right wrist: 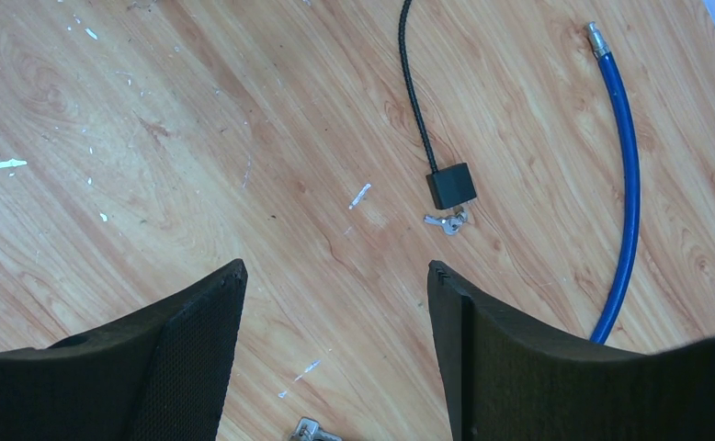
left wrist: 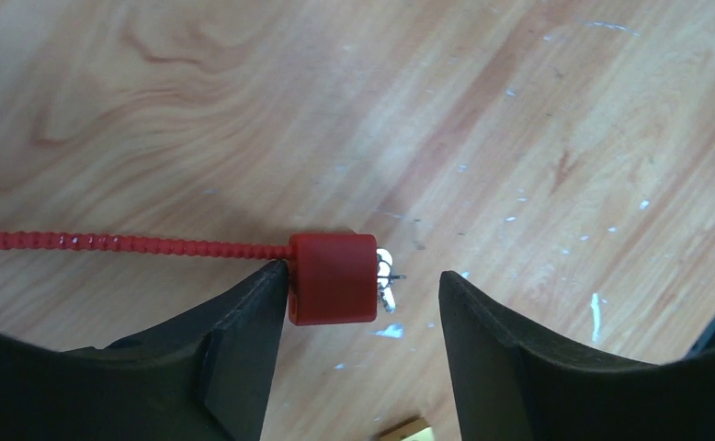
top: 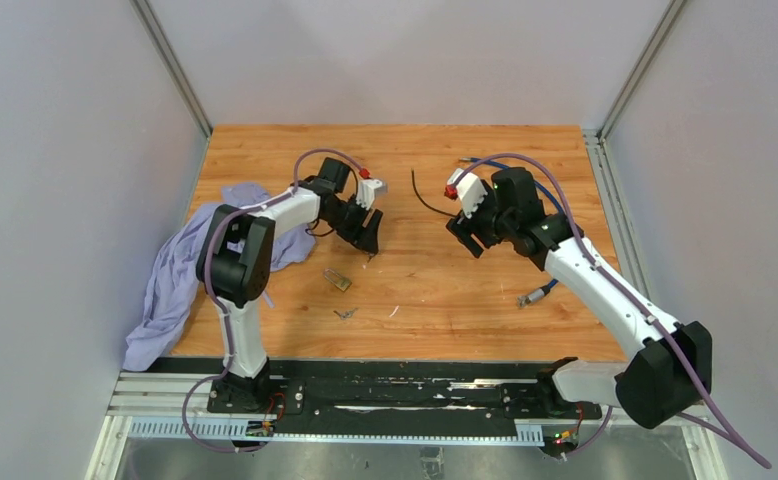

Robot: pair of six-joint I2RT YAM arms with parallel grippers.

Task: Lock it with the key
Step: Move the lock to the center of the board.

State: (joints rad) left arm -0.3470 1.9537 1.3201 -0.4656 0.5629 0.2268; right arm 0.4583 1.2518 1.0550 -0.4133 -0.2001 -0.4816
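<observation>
Both arms stand at the front edge of the wooden surface (top: pixel 465 290), with a crumpled purple cloth (top: pixel 175 275) hanging over its left edge beside the left arm.

The left hand (left wrist: pixel 361 280) is low over the boards and part-way open. One finger (left wrist: pixel 234 358) touches the side of the red lock (left wrist: pixel 334 277) where its ribbed red cord (left wrist: pixel 106 243) runs out. The other finger (left wrist: pixel 492 358) stands apart from the lock, so nothing is gripped. The red lock lies flat on the surface between the two fingers, left of centre, with a small bunch of silver keys (left wrist: pixel 386 276) at its far side.

The right hand (right wrist: pixel 335 271) is spread wide and empty, above bare wood.

Past it lies a curved blue cable (right wrist: pixel 631 184). Near that lies a black lock (right wrist: pixel 451 186) with a thin black cord (right wrist: pixel 414 101), and a second set of keys (right wrist: pixel 448 220) just beside its body.

In front of the left hand, a brass padlock (top: pixel 337 280) lies on the boards. Another small key bunch (top: pixel 345 313) is near it, toward the arm bases.
</observation>
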